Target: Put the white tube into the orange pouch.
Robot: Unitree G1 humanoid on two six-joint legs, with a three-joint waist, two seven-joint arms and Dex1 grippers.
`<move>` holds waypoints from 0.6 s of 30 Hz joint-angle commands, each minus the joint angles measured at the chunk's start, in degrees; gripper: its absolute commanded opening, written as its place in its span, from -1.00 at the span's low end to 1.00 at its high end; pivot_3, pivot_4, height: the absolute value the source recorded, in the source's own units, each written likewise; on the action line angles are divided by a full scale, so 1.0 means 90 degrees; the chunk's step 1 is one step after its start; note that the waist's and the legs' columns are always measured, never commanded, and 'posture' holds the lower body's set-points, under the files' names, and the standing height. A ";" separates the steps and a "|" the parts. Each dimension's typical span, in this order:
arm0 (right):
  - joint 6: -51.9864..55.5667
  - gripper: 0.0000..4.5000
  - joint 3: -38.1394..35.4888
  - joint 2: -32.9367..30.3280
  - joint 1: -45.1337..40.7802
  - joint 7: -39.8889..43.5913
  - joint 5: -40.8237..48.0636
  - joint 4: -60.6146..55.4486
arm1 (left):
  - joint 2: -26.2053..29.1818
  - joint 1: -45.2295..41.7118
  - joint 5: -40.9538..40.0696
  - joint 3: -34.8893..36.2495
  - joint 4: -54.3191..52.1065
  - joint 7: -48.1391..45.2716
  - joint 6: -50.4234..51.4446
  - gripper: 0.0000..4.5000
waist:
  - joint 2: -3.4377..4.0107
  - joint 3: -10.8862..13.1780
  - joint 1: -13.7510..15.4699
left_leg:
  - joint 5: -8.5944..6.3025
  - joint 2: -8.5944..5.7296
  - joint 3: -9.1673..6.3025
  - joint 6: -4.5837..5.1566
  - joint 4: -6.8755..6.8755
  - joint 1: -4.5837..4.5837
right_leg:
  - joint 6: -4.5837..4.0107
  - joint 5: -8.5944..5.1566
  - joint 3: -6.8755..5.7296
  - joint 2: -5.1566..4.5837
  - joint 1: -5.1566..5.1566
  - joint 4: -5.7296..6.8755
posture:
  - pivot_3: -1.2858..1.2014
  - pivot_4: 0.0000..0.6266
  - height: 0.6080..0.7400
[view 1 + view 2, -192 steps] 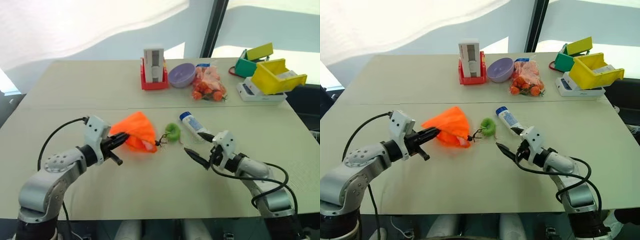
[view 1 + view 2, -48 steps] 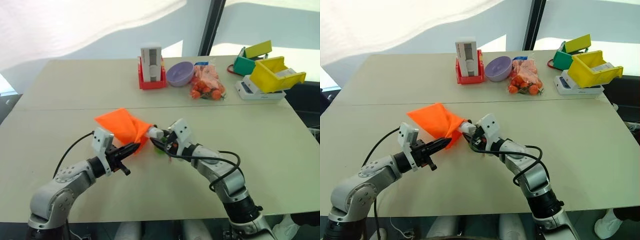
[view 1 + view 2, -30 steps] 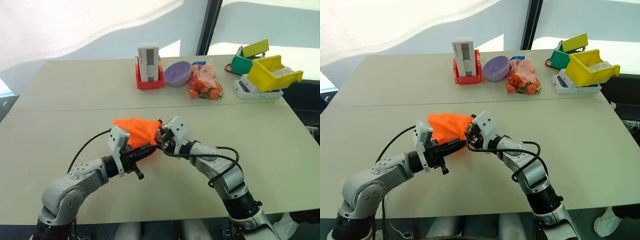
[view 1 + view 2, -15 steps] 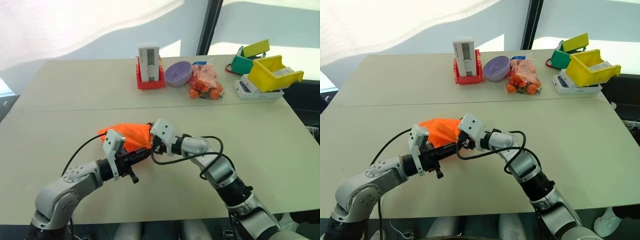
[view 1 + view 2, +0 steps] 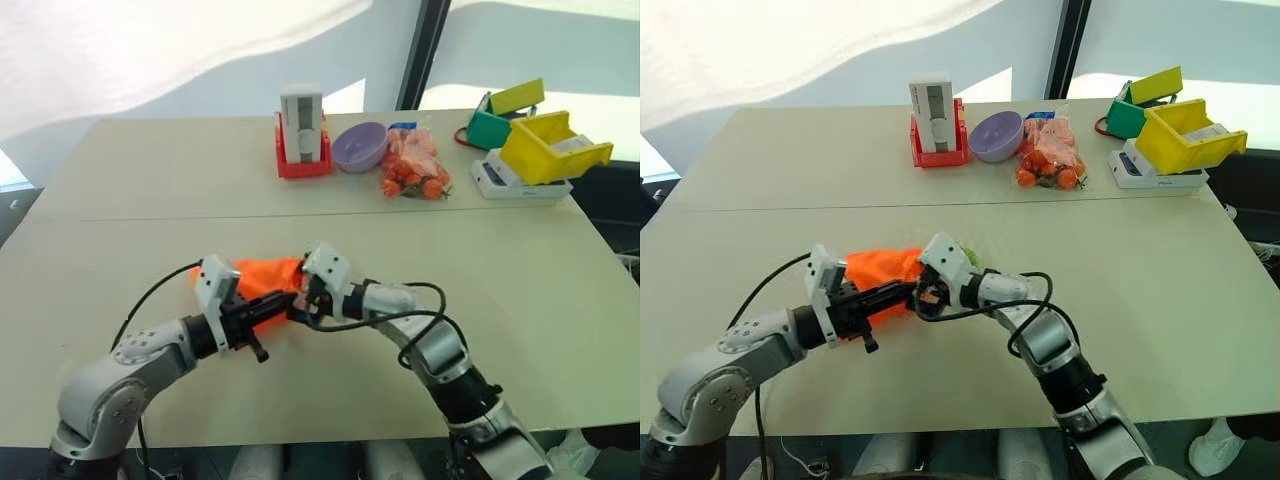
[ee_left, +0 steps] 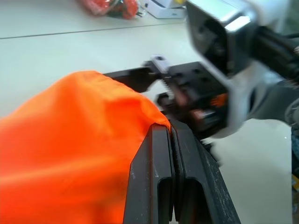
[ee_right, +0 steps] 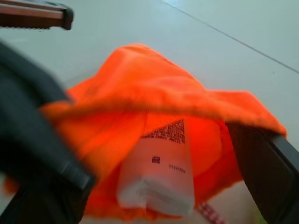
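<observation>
Two grippers meeting at the orange pouch (image 5: 262, 278) near the front middle of the bench (image 5: 150, 180). Left gripper (image 6: 169, 128): fingers (image 6: 156, 172) pressed flat together, pinching the pouch's rim at its mouth, fabric bunched over and beside them. Right gripper (image 7: 154, 177): fingers (image 7: 261, 163) spread wide, one on each side of the pouch mouth, gripping nothing. White tube (image 7: 161, 170) lying inside the open pouch, crimped flat end toward the mouth, printed label facing up, far end hidden deeper in the orange cloth; free between the spread fingers, touched by neither. Pouch resting on the bench with its mouth turned toward the right gripper. Lime-green toggle (image 5: 971, 259) peeking out just behind the right wrist; cord not traceable.

Well apart, along the far edge of the bench: tall grey-white box in a red base (image 5: 303, 135), lilac bowl (image 5: 361, 147) just beside it, clear bag of orange-red lumps (image 5: 413, 168) next to that. Farther right, yellow bin (image 5: 553, 150) tilted on a white flat box (image 5: 515, 185), green bin (image 5: 493, 124) with a yellow lid behind.
</observation>
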 commanded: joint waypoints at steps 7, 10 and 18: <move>0.0327 0.96 -0.0773 -0.0835 0.0278 0.0432 0.0713 -0.0905 | 0.0735 0.0726 0.0187 0.1223 0.0710 -0.0645 -0.0408 -1.00 | 0.0003 0.0003 -0.0027 | 0.0000 0.0008 -0.0004 0.0001 -0.0006 0.0009 | -0.0007 0.0002 -0.0001 0.0010 -0.0001 0.0005 | 0.03 -0.52 1.00; 0.0065 0.96 -0.0668 -0.0899 0.0226 0.0262 0.0398 -0.0683 | 0.0928 0.0777 0.0254 0.1559 0.1073 -0.0817 -0.0536 -1.00 | 0.0003 0.0003 -0.0014 | 0.0000 0.0007 -0.0004 0.0001 -0.0006 0.0007 | -0.0010 0.0004 -0.0001 0.0011 -0.0004 0.0005 | 0.03 -0.52 1.00; -0.0981 0.96 -0.0138 -0.0810 -0.0096 -0.0168 -0.0746 0.0282 | 0.0924 0.0676 0.0323 0.1379 0.1092 -0.1053 -0.0632 -1.00 | 0.0003 0.0004 -0.0006 | 0.0000 0.0005 0.0002 0.0000 -0.0007 -0.0005 | -0.0009 0.0004 0.0001 -0.0001 -0.0014 0.0001 | 0.03 -0.52 1.00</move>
